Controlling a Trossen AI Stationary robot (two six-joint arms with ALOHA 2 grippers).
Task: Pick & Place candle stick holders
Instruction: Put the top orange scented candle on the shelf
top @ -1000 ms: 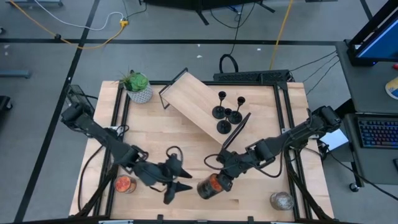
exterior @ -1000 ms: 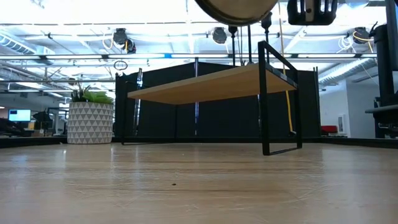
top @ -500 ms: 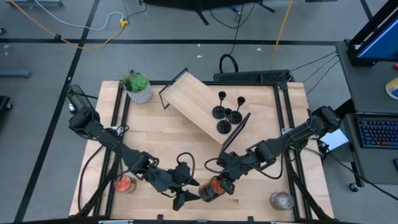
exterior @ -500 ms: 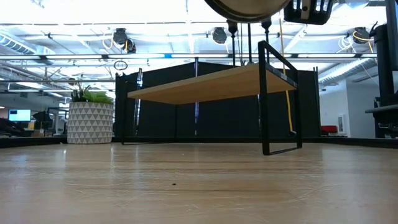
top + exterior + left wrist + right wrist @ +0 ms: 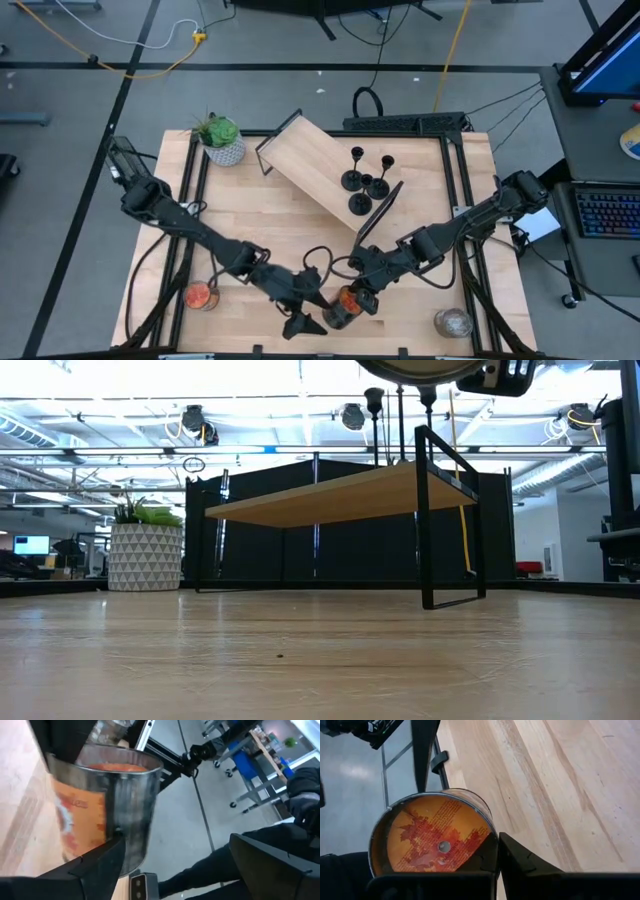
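Observation:
Several black candle stick holders point(image 5: 366, 180) stand by their round bases on a tilted wooden shelf point(image 5: 310, 160) at the far middle of the table. Their stems point(image 5: 375, 415) show above the shelf board in the low view. My right gripper point(image 5: 356, 296) is shut on an orange candle jar point(image 5: 345, 306), held in the air near the table's front edge. The jar's round bottom point(image 5: 410, 368) shows at the top of the low view. My left gripper point(image 5: 316, 312) is open just left of the jar, with the jar point(image 5: 105, 805) close to one finger. My right gripper holds the candle jar by its rim point(image 5: 487, 842), where one finger point(image 5: 520, 862) lies against the outside of the wall. The other finger's place is hidden at the picture's edge. The jar is lifted clear of the table and tilted. My left gripper has one finger point(image 5: 95, 870) right beside the jar's wall point(image 5: 127, 845); whether they touch I cannot tell.
A potted plant point(image 5: 222, 140) stands at the far left. A second orange candle jar point(image 5: 200, 296) sits near the left edge and a glass jar point(image 5: 452, 322) near the front right corner. Bare wood lies between the shelf and the grippers.
My left gripper has moved toward the table's right edge and a little down, up to the held jar, staying open. My right gripper has stayed in place and rolled slightly, turning the jar a little with it.

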